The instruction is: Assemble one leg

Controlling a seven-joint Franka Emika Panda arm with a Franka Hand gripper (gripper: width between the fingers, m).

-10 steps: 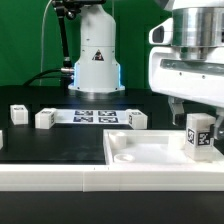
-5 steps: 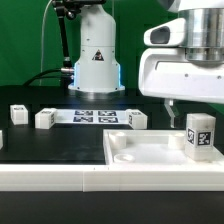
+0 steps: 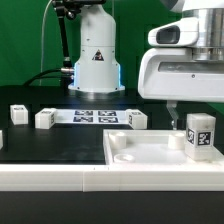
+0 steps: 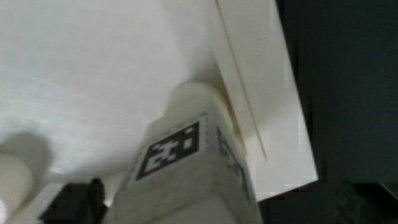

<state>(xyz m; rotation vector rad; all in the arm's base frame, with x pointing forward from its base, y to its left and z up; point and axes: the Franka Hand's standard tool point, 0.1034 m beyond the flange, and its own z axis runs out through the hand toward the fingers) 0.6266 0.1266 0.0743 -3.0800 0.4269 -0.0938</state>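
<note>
Nearest lay a large flat white tray-like panel (image 3: 140, 158). At its corner on the exterior view's right stood the small white tagged plastic leg (image 3: 201, 135), upright. Just above hung the gripper (image 3: 186, 112); its jaws were apart. Beyond, black worktop (image 3: 60, 140).

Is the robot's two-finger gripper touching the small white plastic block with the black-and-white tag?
Cannot tell. The exterior view shows one finger of the gripper beside the small white tagged leg; the wrist view is too blurred to show contact or gap.
</note>
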